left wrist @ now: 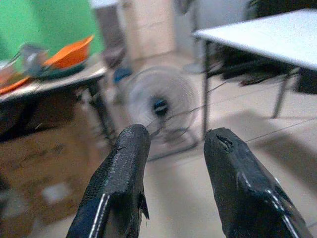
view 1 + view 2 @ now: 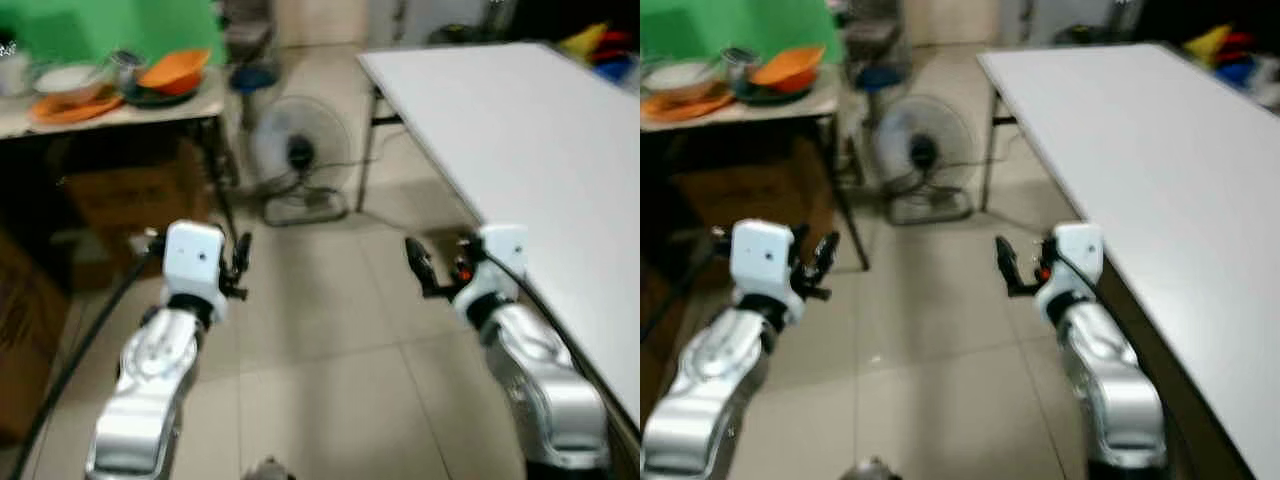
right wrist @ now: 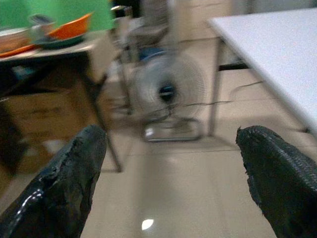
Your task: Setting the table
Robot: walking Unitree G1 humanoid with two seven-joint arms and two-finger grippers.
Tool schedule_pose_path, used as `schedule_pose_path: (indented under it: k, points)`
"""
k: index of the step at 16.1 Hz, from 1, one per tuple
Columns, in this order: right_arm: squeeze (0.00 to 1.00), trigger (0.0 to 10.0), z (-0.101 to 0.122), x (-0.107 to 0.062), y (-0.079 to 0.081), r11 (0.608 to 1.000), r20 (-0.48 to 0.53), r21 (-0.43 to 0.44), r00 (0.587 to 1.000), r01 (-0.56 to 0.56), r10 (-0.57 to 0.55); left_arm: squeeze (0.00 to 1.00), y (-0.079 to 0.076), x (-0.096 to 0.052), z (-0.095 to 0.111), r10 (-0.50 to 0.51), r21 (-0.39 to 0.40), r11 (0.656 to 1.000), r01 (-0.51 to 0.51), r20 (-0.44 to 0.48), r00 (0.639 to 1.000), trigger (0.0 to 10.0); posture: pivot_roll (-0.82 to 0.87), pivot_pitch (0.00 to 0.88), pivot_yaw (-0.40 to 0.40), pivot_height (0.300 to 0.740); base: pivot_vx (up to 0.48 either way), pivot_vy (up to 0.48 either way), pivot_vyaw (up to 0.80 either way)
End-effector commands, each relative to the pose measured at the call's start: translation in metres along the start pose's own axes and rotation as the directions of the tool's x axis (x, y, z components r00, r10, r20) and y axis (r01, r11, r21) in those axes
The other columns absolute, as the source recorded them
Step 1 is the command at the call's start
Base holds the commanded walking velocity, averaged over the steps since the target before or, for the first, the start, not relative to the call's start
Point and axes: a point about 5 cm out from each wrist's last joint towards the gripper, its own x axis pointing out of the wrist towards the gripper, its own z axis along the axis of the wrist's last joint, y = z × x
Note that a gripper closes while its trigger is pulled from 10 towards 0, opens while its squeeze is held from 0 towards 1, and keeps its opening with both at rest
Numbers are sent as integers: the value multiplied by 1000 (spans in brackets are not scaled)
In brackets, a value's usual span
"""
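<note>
Left gripper fingers parted, right gripper spread wide, both raised forward

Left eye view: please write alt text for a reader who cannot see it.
Both silver arms reach forward over a tiled floor, the left gripper and right gripper empty. A small table at far left holds orange bowls and plates; a floor fan stands between it and a long white table on the right.

Far left: bench carrying bowls and plates, boxes under it. Fan on floor between it and the right bench.
</note>
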Motion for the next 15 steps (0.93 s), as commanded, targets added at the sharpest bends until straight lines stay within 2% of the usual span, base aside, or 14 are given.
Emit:
schedule_pose_path:
  k: [1, 2, 4, 8, 9, 15]
  points:
    - [0, 10000, 5, -1, 4, 999, 18, -11, 999, -31, 32, 0, 2, 0, -1, 11, -4, 1000, -11, -14, 1000, 10000, 170, 0, 8, 727, 311, 0, 0]
    - [0, 10000, 5, -1, 4, 999, 17, -12, 999, -33, 34, 0, 0, 0, 0, 0, -9, 1000, 0, -10, 1000, 10000, 169, 0, 8, 727, 307, 0, 0]
    - [0, 10000, 3, -1, 3, 999, 6, -10, 999, -40, 40, 0, -2, 2, 4, -5, -7, 1000, 5, 5, 1000, 10000, 167, 0, 8, 727, 311, 0, 722]
    - [0, 10000, 9, 3, 14, 997, 36, -37, 997, -71, 72, 0, -2, 7, 2, -1, -14, 1000, 1, -1, 1000, 10000, 160, 0, 16, 727, 318, 0, 800]
    - [0, 10000, 9, 5, 15, 998, 43, -9, 997, -61, 61, 0, -3, 8, 3, -9, -7, 1000, 9, 3, 1000, 10000, 158, 0, 20, 727, 315, 0, 0]
    - [0, 10000, 8, 6, 9, 1000, 45, -19, 999, -7, 8, 0, -1, 16, 8, -8, -12, 1000, 9, 19, 1000, 10000, 150, 0, 38, 727, 344, 0, 69]
